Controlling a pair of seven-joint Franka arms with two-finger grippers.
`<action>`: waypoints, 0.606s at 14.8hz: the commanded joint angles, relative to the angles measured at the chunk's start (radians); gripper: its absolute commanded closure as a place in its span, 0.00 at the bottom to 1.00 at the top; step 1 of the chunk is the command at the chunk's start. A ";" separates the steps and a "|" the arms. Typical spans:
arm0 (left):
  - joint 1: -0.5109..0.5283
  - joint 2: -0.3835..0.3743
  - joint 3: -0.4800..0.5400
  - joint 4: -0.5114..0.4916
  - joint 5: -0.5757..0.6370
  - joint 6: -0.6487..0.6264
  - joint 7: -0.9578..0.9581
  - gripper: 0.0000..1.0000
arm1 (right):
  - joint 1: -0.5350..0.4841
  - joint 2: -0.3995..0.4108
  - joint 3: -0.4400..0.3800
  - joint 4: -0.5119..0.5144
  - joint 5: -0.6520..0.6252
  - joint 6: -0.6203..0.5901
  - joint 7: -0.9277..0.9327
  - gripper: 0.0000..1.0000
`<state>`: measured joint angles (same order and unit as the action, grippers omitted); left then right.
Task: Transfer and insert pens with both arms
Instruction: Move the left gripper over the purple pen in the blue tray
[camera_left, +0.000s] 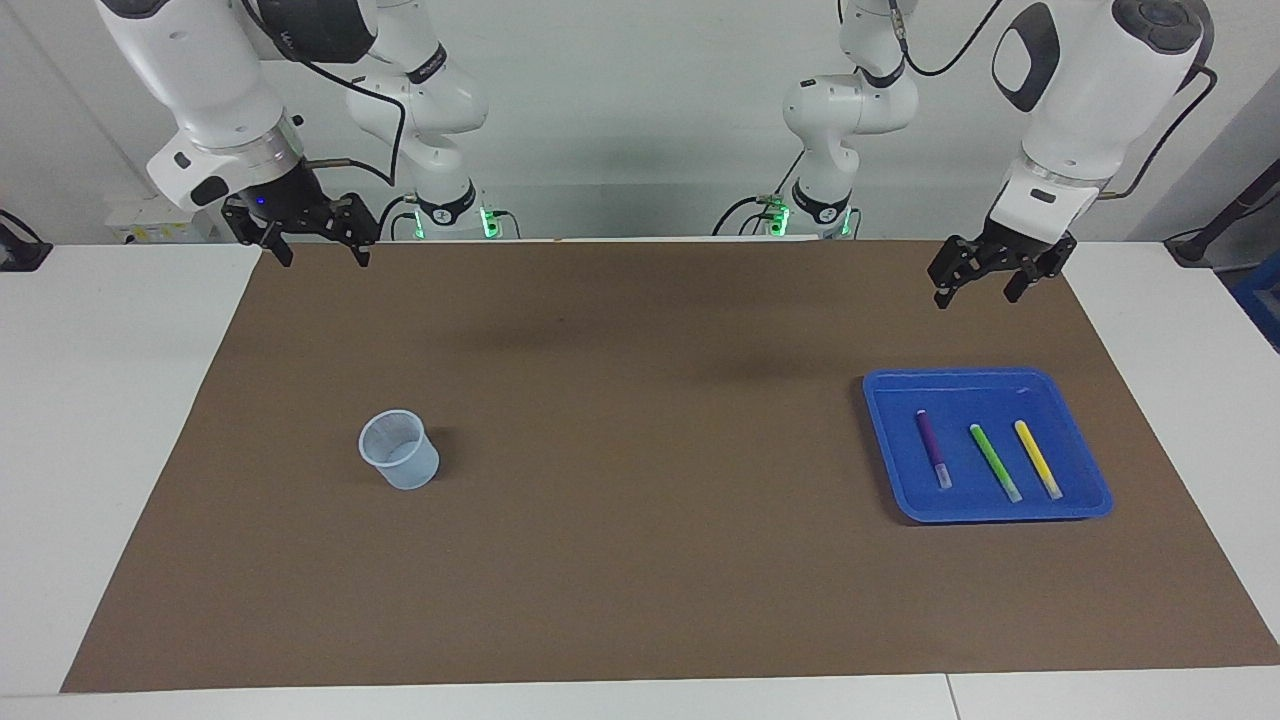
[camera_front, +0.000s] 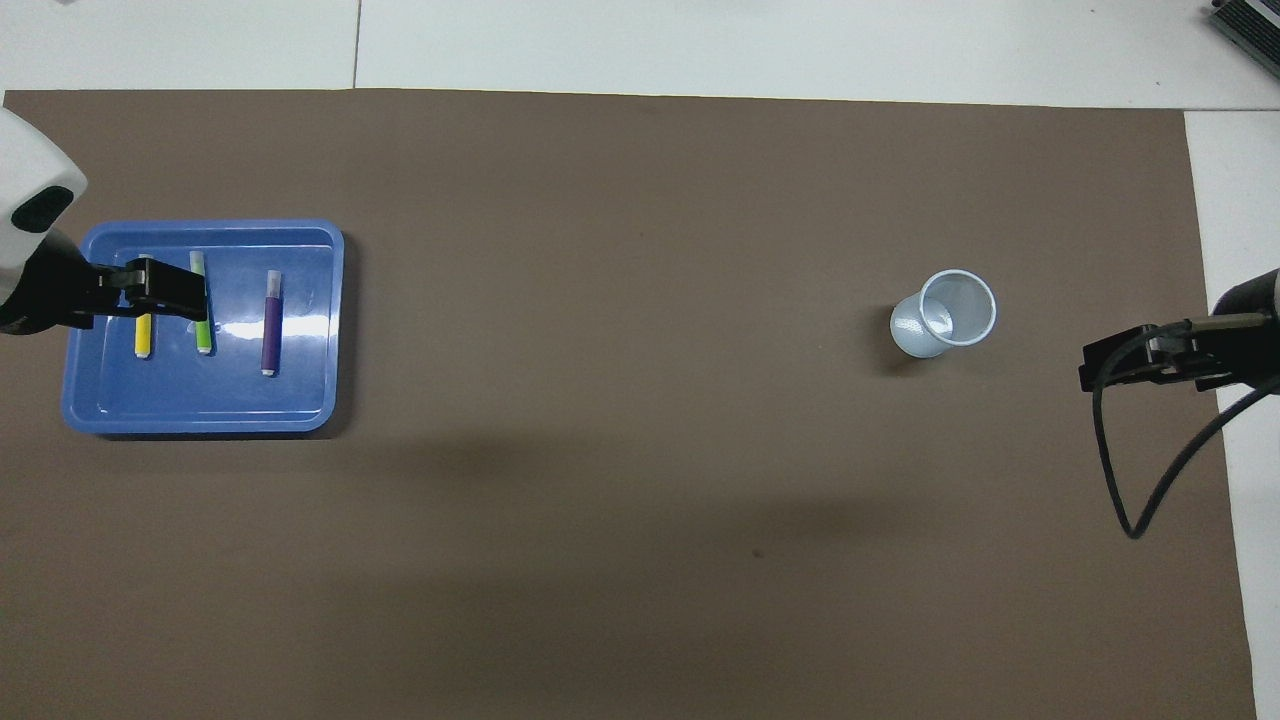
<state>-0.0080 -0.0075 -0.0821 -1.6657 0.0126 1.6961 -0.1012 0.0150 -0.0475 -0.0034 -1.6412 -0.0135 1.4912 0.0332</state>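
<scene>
Three pens lie side by side in a blue tray (camera_left: 1080, 440) at the left arm's end of the worktop: purple (camera_left: 934, 449), green (camera_left: 995, 462) and yellow (camera_left: 1038, 458), none touching another, each with its pale cap end pointing away from the robots. That spacing looks deliberate, leaving room for fingers to drop on either side of one barrel without nudging the next.

A pale cup (camera_left: 400, 451) stands upright on the brown mat (camera_left: 640, 560) toward the right arm's end, well apart from the tray and mouth up (ready, I judge, to take the pens).

The left gripper (camera_left: 980, 285) hangs in the air over the tray; its jaws stand wide and hold nothing. From overhead it seems to cover the yellow and green pens, but the facing view shows it raised well clear of them. The right gripper (camera_left: 318, 248) is also spread wide and empty, high above the mat at its own end, waiting.

No pen has left the tray, so the task is at its start. With tray and cup at opposite ends, each within one arm's easy reach, a pick by the left arm and a handover to the right seems the intended plan
</scene>
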 joint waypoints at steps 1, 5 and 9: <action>-0.010 0.009 0.007 0.006 -0.003 0.010 -0.009 0.00 | -0.015 -0.021 0.003 -0.020 0.013 -0.005 -0.024 0.00; -0.009 0.007 0.007 0.004 -0.003 0.013 -0.009 0.00 | -0.013 -0.021 0.003 -0.022 0.013 -0.006 -0.024 0.00; -0.006 0.006 0.007 0.001 -0.003 0.016 -0.003 0.00 | -0.013 -0.023 0.003 -0.022 0.013 -0.008 -0.024 0.00</action>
<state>-0.0081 -0.0039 -0.0822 -1.6658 0.0126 1.6969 -0.1011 0.0150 -0.0475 -0.0036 -1.6421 -0.0135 1.4912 0.0332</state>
